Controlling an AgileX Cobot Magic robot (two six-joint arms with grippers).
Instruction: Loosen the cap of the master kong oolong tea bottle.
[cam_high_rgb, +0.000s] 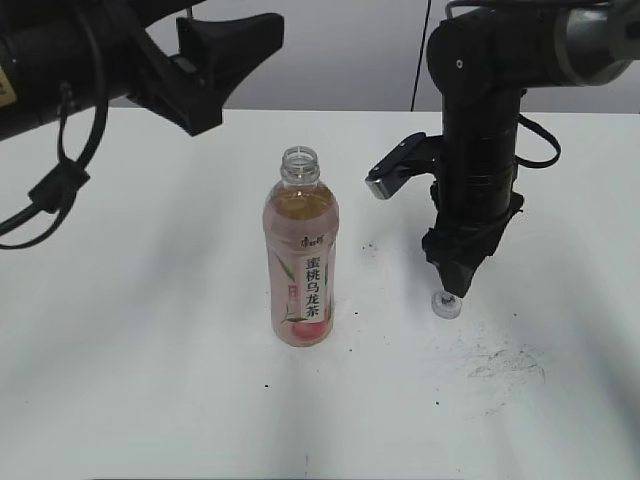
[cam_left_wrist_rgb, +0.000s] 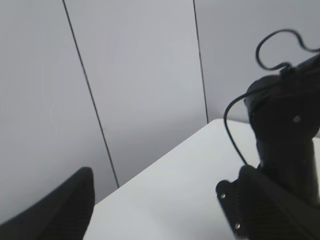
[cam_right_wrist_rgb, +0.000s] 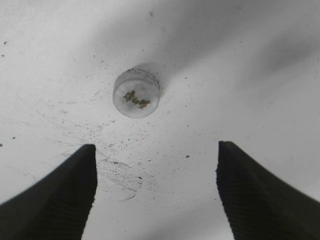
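The master kong oolong tea bottle (cam_high_rgb: 301, 262) stands upright mid-table with its neck open and no cap on it. The cap (cam_high_rgb: 446, 304) lies on the table to its right; in the right wrist view it (cam_right_wrist_rgb: 136, 92) shows top side up with faint print. My right gripper (cam_high_rgb: 455, 283) points straight down just above the cap, and in the right wrist view my right gripper (cam_right_wrist_rgb: 155, 146) is open and empty, with the cap beyond its fingertips. My left gripper (cam_high_rgb: 225, 70) is raised at the upper left, open and empty (cam_left_wrist_rgb: 160, 200), well above the bottle.
The white table (cam_high_rgb: 150, 330) has dark scuff marks (cam_high_rgb: 505, 365) at the front right near the cap. A grey panelled wall (cam_left_wrist_rgb: 140, 75) stands behind the table. The right arm (cam_left_wrist_rgb: 285, 135) shows in the left wrist view.
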